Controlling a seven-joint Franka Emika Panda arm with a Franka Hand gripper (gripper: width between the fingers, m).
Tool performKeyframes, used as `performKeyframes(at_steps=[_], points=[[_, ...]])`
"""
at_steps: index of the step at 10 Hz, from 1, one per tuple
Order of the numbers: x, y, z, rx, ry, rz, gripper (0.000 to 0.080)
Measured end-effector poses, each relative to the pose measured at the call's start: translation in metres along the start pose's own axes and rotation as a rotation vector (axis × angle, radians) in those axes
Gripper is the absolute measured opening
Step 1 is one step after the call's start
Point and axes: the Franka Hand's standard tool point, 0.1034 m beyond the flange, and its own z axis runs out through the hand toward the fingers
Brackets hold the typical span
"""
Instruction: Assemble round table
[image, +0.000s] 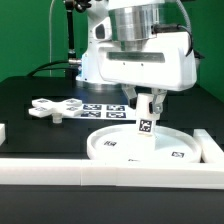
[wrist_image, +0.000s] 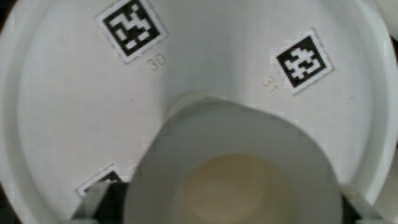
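The large rimmed round disc (image: 140, 148) lies flat on the black table, near the front rail. My gripper (image: 146, 112) is shut on the short thick cylinder leg (image: 146, 120), which carries a square tag, and holds it upright on or just above the disc's middle; I cannot tell if it touches. In the wrist view the leg (wrist_image: 231, 165) fills the lower middle, seen end-on with its hollow top, and the disc (wrist_image: 89, 110) with its tags spreads behind it. The flat cross-shaped piece (image: 56, 108) lies on the table toward the exterior view's left.
The marker board (image: 106, 110) lies on the table behind the disc. Long white border rails run along the front (image: 110, 172) and at both sides (image: 209, 145). The robot's base stands at the back.
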Motion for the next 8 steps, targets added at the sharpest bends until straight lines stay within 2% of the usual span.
performKeyframes(at_steps=[4, 7, 8], points=[[0.0008, -0.0019, 0.0004, 0.016, -0.019, 0.275, 0.0406], [0.0005, -0.0019, 0.0008, 0.018, -0.022, 0.286, 0.0406], [-0.0005, -0.0019, 0.0003, 0.011, -0.026, 0.227, 0.0561]])
